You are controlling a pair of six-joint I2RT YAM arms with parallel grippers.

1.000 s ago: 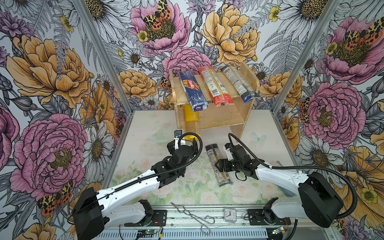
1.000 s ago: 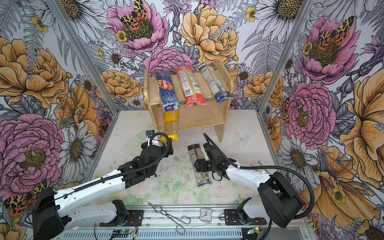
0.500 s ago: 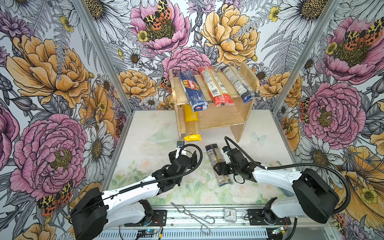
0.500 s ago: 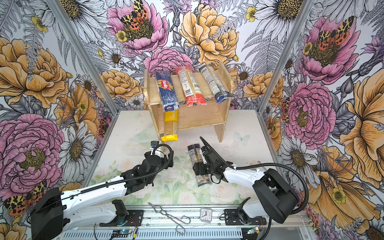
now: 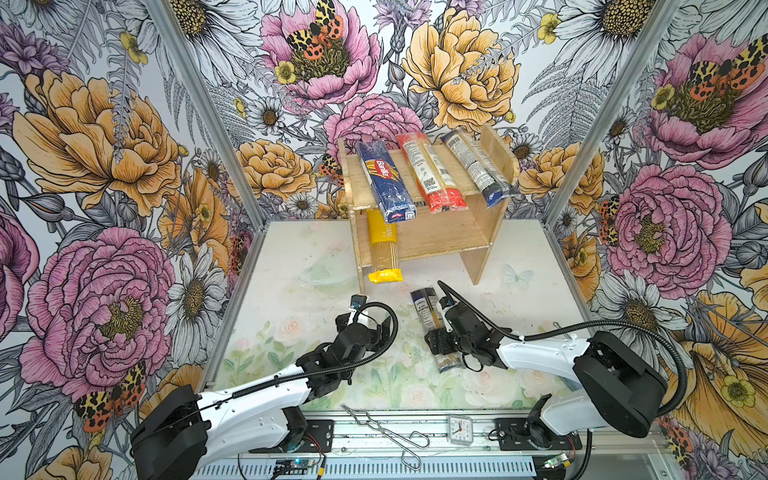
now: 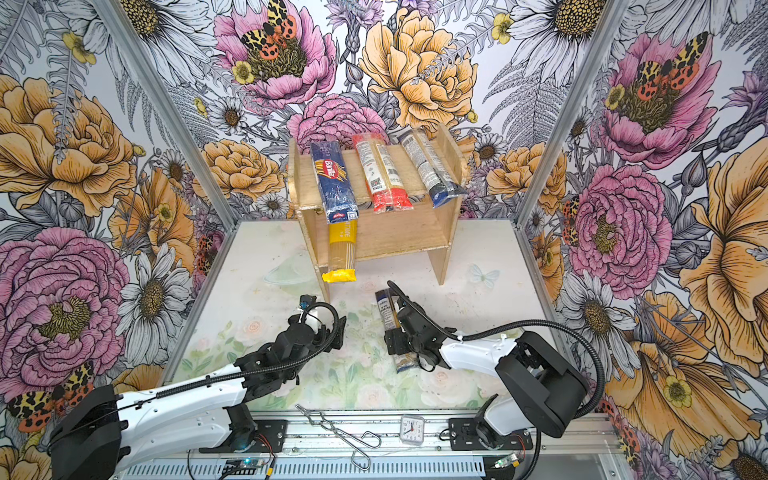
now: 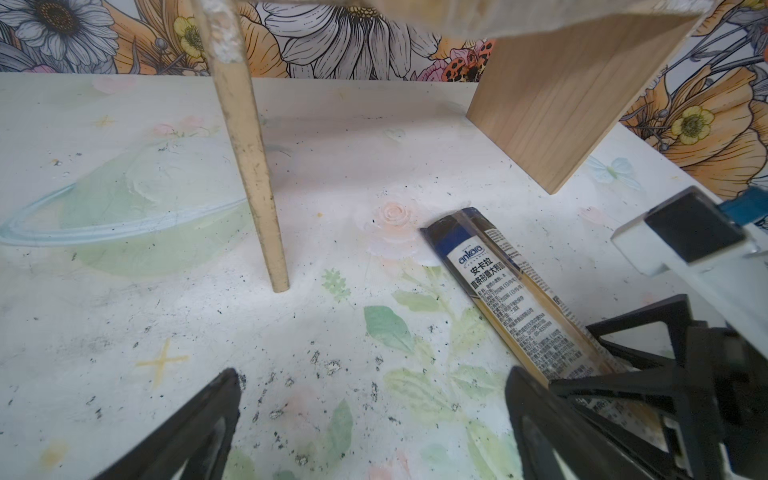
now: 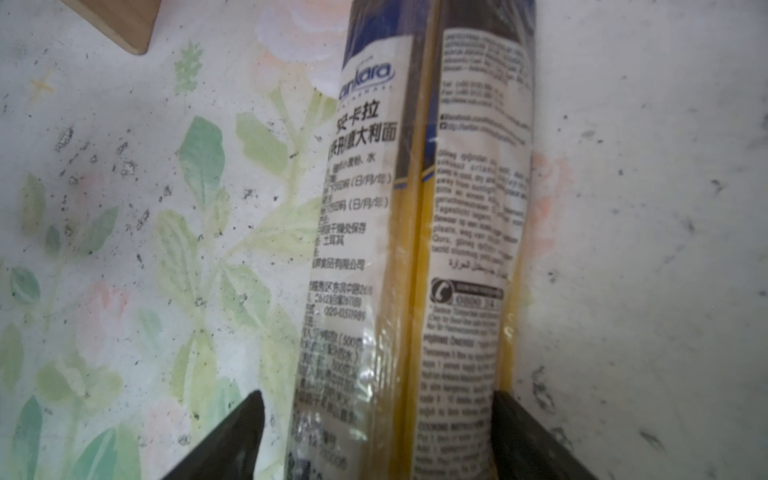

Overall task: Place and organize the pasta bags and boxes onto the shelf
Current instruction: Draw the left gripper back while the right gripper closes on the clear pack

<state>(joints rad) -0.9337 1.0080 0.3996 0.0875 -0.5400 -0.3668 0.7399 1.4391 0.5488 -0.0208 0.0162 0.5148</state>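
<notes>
The shelf (image 5: 440, 245) (image 6: 399, 237) stands at the back. Its top board carries a dark blue Barilla pack (image 5: 384, 183) (image 6: 334, 183), a red-ended clear pack (image 5: 428, 176) and a clear pack with dark blue ends (image 5: 478, 168). A yellow pack (image 5: 383, 253) (image 6: 341, 253) lies on the lower board and overhangs its front. Another clear, dark-ended pack (image 5: 428, 309) (image 7: 511, 291) (image 8: 415, 228) lies on the table. My right gripper (image 5: 438, 336) (image 8: 376, 395) is open and straddles it, one finger on each side. My left gripper (image 5: 380, 332) (image 7: 374, 374) is open and empty, left of that pack.
Metal tongs (image 5: 386, 428) and a small clock (image 5: 460, 430) lie on the front rail. The shelf's side panels (image 7: 249, 166) stand on the table just beyond my left gripper. Floral walls close in the left, back and right.
My left gripper has drawn back from the yellow pack at the shelf toward the front of the table. The right gripper has shifted slightly along the pack on the table.
</notes>
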